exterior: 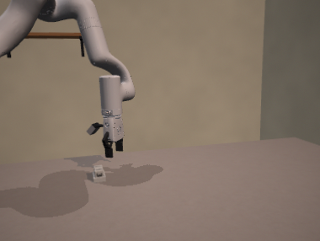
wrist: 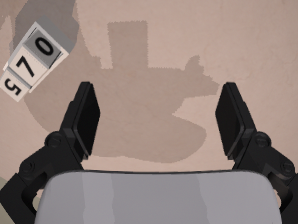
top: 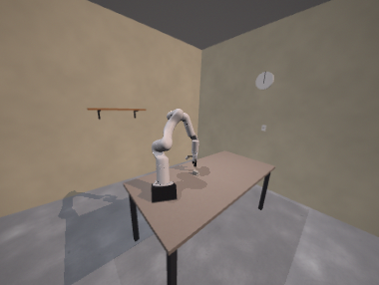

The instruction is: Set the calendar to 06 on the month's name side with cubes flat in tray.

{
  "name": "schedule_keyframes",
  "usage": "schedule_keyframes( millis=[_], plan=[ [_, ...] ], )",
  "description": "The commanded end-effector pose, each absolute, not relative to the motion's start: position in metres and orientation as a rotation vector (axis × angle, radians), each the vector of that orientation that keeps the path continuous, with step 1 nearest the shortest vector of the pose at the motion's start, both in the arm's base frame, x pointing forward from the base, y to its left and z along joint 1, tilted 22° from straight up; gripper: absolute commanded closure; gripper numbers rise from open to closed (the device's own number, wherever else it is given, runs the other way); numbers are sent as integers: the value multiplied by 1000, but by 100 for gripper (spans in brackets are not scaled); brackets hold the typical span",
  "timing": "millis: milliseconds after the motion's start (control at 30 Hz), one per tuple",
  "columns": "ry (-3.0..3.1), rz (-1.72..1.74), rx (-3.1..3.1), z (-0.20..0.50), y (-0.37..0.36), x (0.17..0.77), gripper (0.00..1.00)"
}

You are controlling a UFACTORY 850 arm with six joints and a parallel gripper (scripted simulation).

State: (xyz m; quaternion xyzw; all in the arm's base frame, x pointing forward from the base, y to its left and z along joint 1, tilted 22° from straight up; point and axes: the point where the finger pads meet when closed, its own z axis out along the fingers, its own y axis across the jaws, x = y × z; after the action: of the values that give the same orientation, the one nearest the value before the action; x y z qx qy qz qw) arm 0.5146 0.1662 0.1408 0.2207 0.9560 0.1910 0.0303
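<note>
While the gripper [wrist: 158, 117] hangs spread wide and empty above the table [exterior: 236, 198], the calendar [wrist: 32, 63] sits off-centre in the wrist view's upper left. Its long axis runs diagonally, lower left to upper right, cubes showing 7 and 0. A straight descent could miss, or clip the tray and tip it.

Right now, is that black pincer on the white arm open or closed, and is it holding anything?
Black pincer: open wide, holding nothing, above the table and apart from the small white calendar tray.
</note>
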Motion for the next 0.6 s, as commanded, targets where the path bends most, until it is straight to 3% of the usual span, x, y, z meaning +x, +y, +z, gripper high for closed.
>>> schedule_keyframes(
  millis=[0, 567],
  plan=[
    [2937, 593, 744, 141, 165, 515, 0],
    [2848, 609, 1185, 133, 141, 520, 0]
  ],
)
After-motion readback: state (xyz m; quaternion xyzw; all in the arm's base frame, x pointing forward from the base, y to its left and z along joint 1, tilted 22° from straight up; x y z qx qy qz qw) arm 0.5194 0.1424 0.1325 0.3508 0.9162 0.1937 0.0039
